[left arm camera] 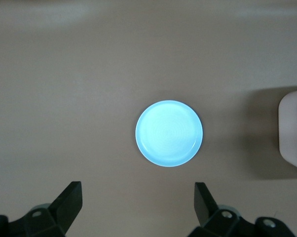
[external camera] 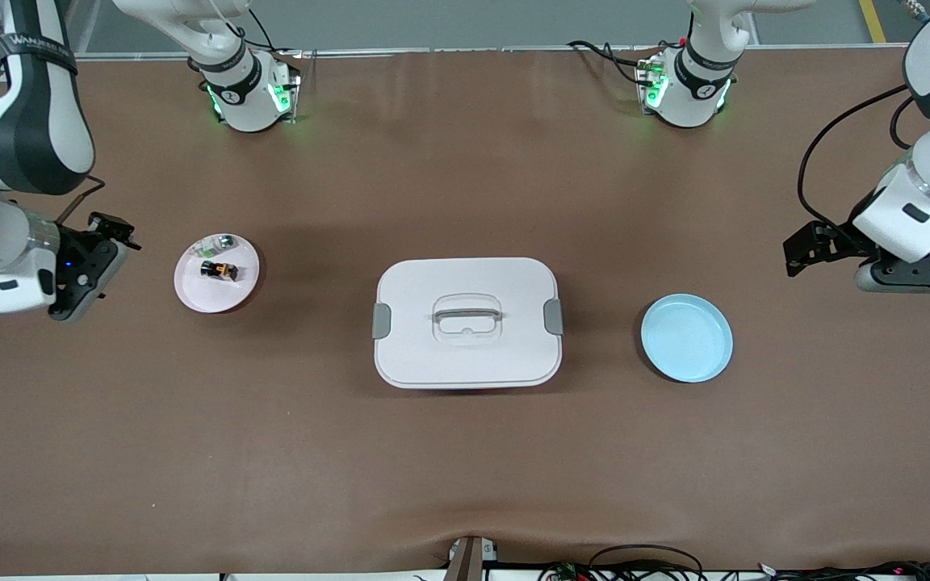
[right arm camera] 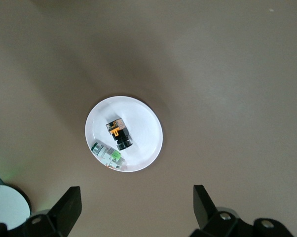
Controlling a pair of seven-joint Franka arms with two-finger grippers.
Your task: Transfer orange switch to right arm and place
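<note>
Meanwhile, on the brown bench (external camera: pixel 465 476), the orange switch (external camera: pixel 219 270) lies on its side on a small white plate (external camera: pixel 194 294) toward the right arm's end, its orange end and black body plain in the right wrist view (right arm camera: pixel 119 134). A small green-white-silver part (external camera: pixel 219 242) lies just beside it on the same plate, farther from the front camera. The right gripper (external camera: pixel 114 234) hangs above the bench near the plate, fingers (right arm camera: pixel 69 205) spread wide and holding nothing. A white lidded box (external camera: pixel 467 323) with grey side clips sits mid-bench. A light blue plate (external camera: pixel 686 337) lies bare toward the left arm's end. The left gripper (external camera: pixel 796 252) hovers near that plate, fingers (left arm camera: pixel 72 197) likewise set wide apart.
</note>
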